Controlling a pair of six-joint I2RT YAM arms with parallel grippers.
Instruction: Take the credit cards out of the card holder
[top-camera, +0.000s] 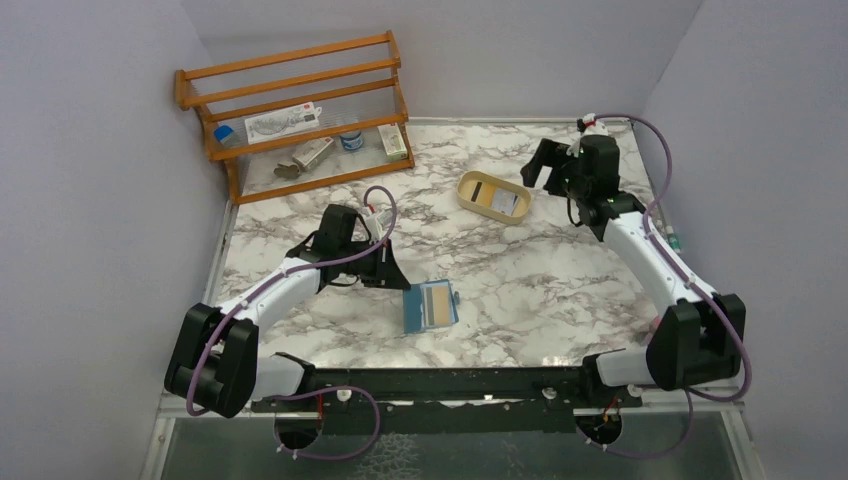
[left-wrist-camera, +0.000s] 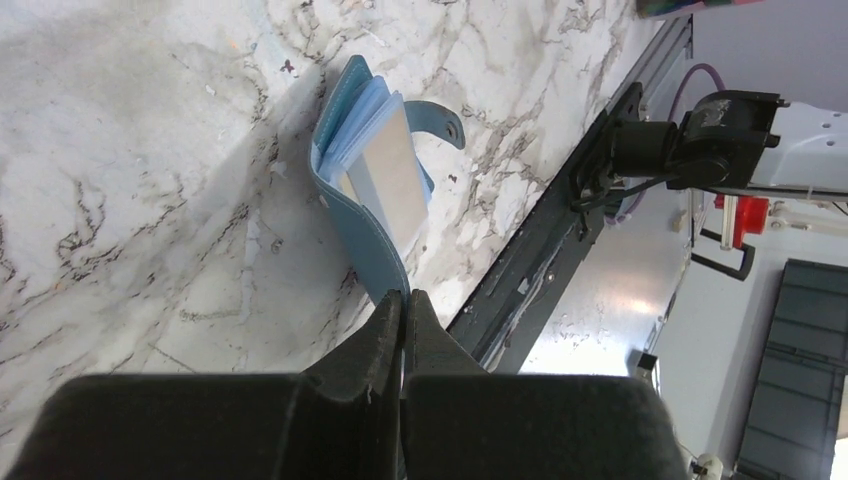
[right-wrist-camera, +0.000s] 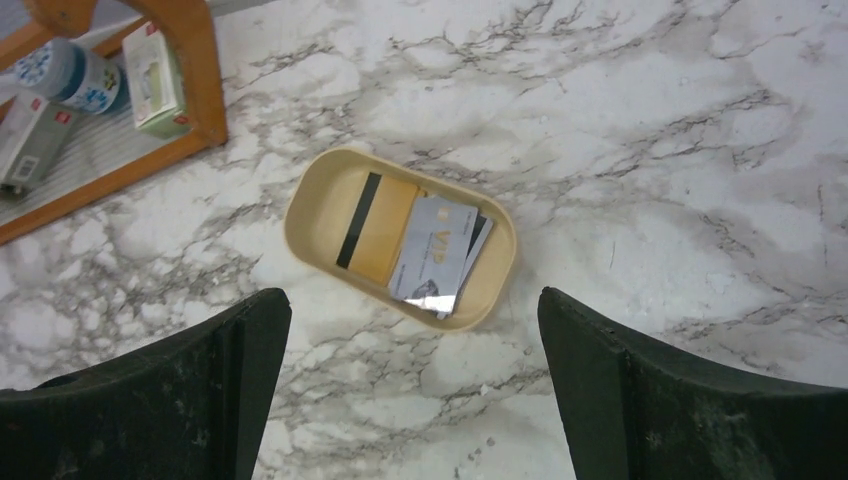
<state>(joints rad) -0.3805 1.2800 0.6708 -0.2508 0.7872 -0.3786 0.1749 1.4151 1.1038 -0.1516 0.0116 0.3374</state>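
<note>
The teal-blue card holder (top-camera: 432, 307) is held open above the marble table near the front middle. In the left wrist view its blue cover (left-wrist-camera: 365, 235) stands half open, with pale cards (left-wrist-camera: 388, 170) in its sleeves and the snap tab (left-wrist-camera: 445, 120) sticking out. My left gripper (top-camera: 400, 283) is shut on the holder's cover edge (left-wrist-camera: 404, 297). My right gripper (top-camera: 540, 170) is open and empty (right-wrist-camera: 412, 296), hovering over the tan tray (right-wrist-camera: 310, 215). The tray holds a grey-blue card (right-wrist-camera: 435, 250) and a gold card (right-wrist-camera: 375, 228) with a black stripe.
The tan tray (top-camera: 470, 188) sits at the back right of the table. A wooden rack (top-camera: 300, 110) with small boxes and tubes stands at the back left, its corner also in the right wrist view (right-wrist-camera: 190, 60). A black rail (top-camera: 450, 385) runs along the near edge.
</note>
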